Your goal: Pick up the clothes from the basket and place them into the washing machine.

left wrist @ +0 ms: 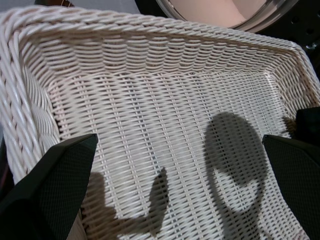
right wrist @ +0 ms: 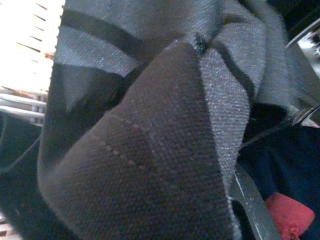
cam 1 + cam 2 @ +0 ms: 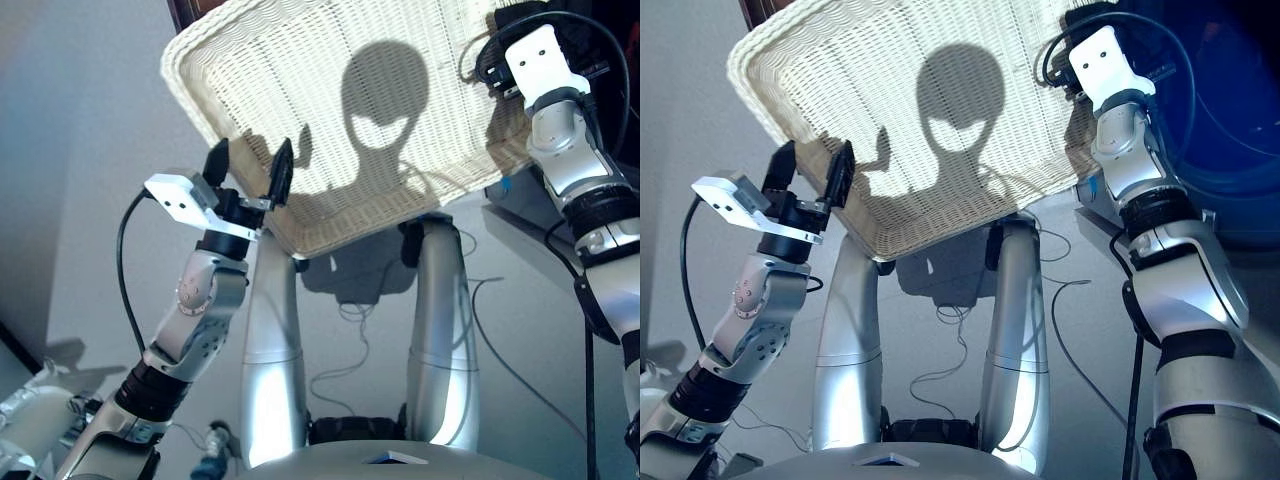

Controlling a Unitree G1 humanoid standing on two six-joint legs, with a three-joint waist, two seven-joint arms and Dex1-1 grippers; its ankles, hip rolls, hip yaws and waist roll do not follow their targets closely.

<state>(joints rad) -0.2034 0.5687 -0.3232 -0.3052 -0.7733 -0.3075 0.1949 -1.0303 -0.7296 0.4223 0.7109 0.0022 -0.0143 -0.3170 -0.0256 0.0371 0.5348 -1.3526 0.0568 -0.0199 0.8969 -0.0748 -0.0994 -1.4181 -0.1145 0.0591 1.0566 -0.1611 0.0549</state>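
The cream-white wicker basket (image 3: 190, 90) stands in front of me with no clothes in it, only shadows on its weave. My left gripper (image 3: 250, 165) hovers open at its near left corner, nothing between the black fingers. My right gripper (image 3: 1065, 55) is at the basket's right edge, toward the dark washing machine (image 3: 1240, 130). In the right wrist view the black garment (image 2: 150, 125) fills the picture, held by that gripper and hiding its fingers. Beyond it lie the navy garment (image 2: 290, 165) and the coral red garment (image 2: 292, 215), past a steel rim (image 2: 250, 200).
A round pale rim (image 1: 225, 12) shows just behind the basket's far edge. Loose cables (image 3: 350, 320) trail on the grey floor below the basket. A dark brown corner of furniture (image 3: 195, 10) sits at the basket's far left.
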